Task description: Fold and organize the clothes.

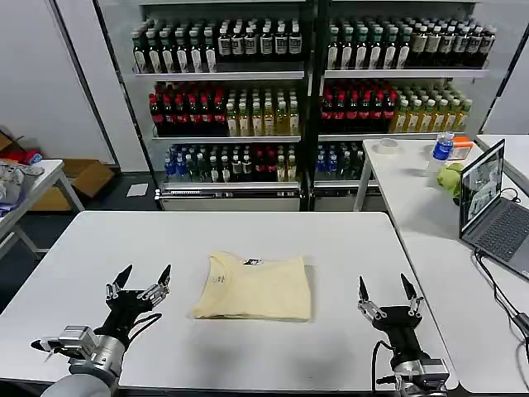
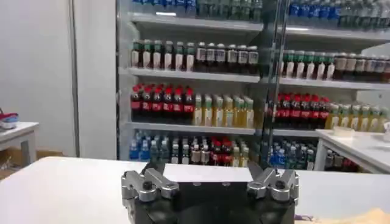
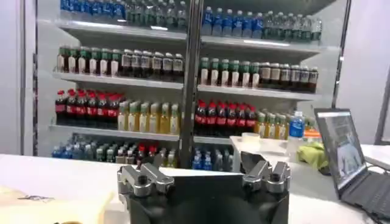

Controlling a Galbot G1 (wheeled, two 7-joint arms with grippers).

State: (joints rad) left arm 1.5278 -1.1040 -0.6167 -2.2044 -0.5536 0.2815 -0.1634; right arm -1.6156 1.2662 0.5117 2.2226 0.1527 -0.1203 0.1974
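Folded pale cream-yellow soft-fabric T-shirt [image 1: 254, 287] at middle of white tabletop [image 1: 331, 240]; left gripper [image 1: 140, 281] and right gripper [image 1: 386, 289] flanking it, well apart, jaws spread, empty.

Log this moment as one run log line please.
T-shirt: folded, table centre | left gripper: open, empty, left of shirt | right gripper: open, empty, right of shirt | table: white

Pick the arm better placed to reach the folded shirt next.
Left, marginally. The left gripper sits open beside the T-shirt, slightly nearer its edge than the open right gripper; neither touches it.
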